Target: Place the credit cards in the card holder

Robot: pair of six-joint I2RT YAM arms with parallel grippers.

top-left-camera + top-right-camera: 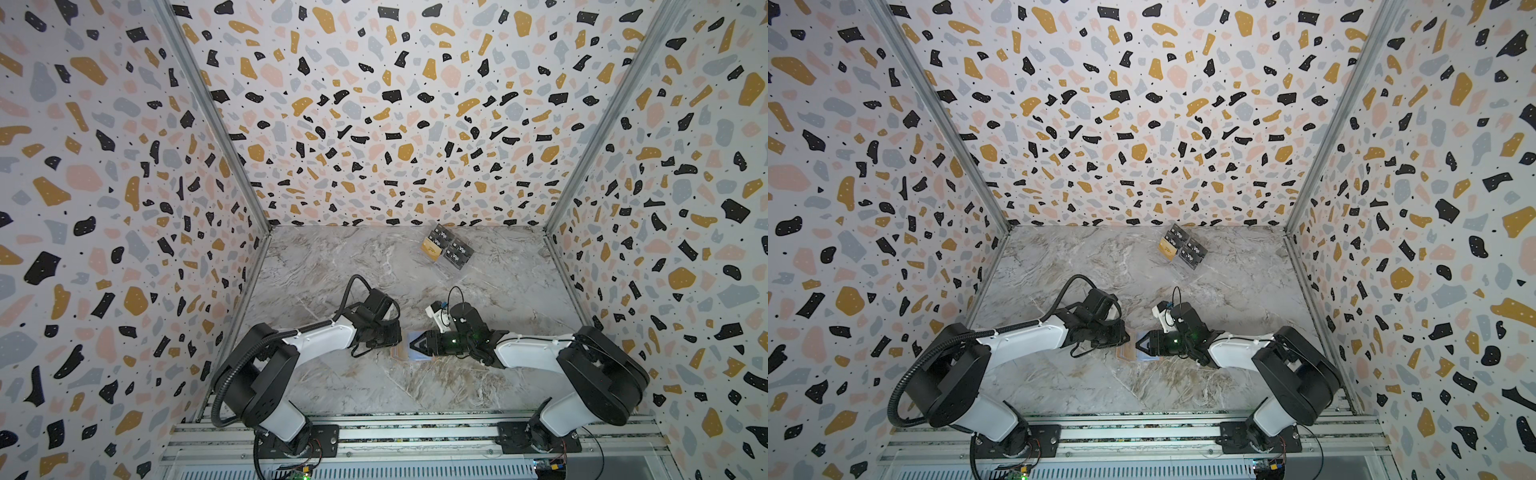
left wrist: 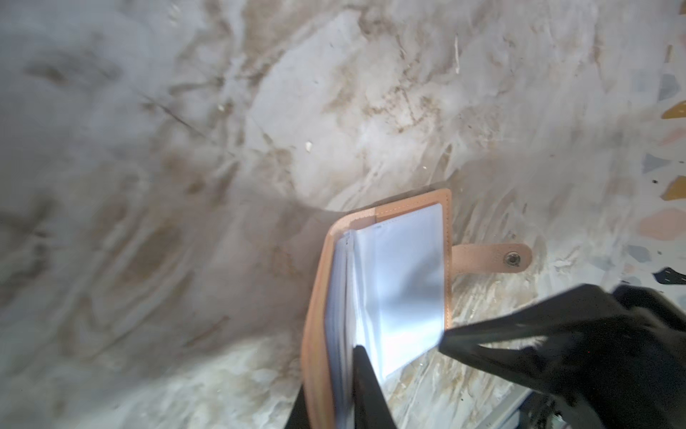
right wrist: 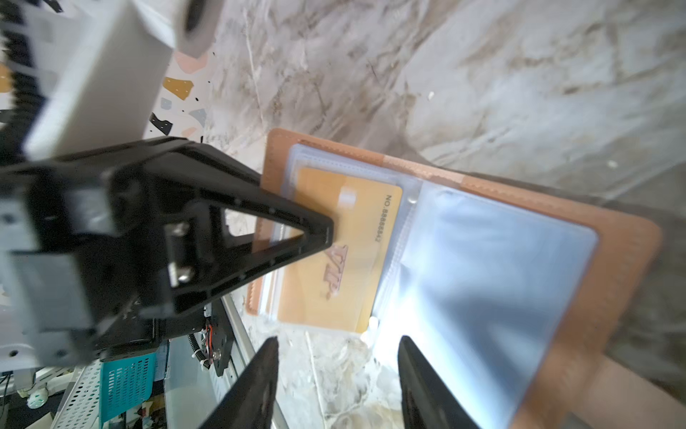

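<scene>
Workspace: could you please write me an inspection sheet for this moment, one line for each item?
Surface: grey marble-patterned tabletop, no spill seen.
Job's things: tan leather-like card holder lies open; one gold card sits in its sleeve; black and gold credit cards are at the back, just right of centre.
Clutter: nothing seen.
Grippers: left gripper shut on the card holder's cover; right gripper open, empty.
Cables: black corrugated hose on left arm; thin black cable at right wrist.
Surroundings: terrazzo-patterned walls; aluminium rails in front.
</scene>
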